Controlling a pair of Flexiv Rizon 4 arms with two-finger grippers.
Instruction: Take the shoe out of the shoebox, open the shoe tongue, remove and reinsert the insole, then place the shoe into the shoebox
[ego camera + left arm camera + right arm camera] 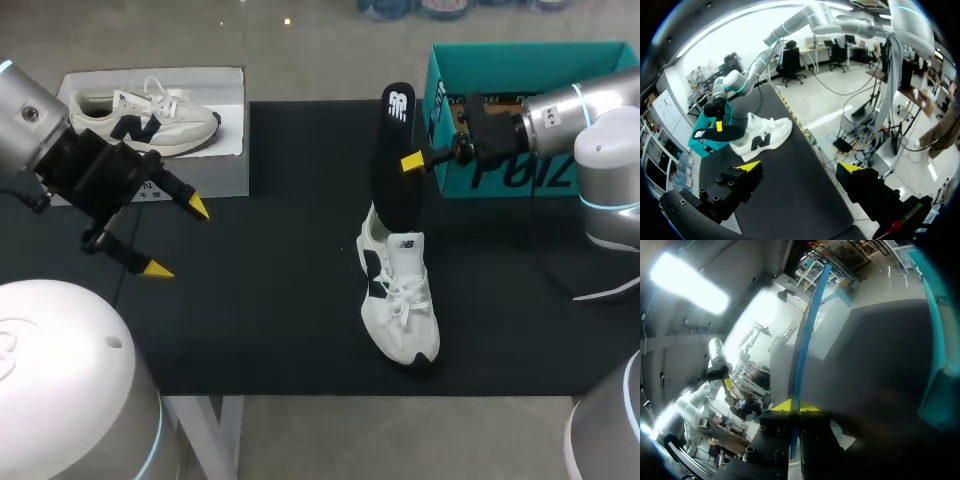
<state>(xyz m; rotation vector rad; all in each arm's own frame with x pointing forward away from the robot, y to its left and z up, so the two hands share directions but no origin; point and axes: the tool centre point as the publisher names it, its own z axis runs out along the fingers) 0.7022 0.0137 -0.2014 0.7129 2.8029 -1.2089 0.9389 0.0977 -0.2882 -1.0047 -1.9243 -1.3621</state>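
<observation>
Right tool (406,160) around logo-printed insole (393,185)

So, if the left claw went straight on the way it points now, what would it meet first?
Probably the black mat, with the white shoe off to one side; depth is unclear.

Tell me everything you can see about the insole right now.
The insole is black, thin and foot-shaped, with a white logo near its far end. The right gripper is shut on its side edge, holding it up off the table over the heel of the white shoe. Whether its lower end touches the shoe is unclear.
</observation>
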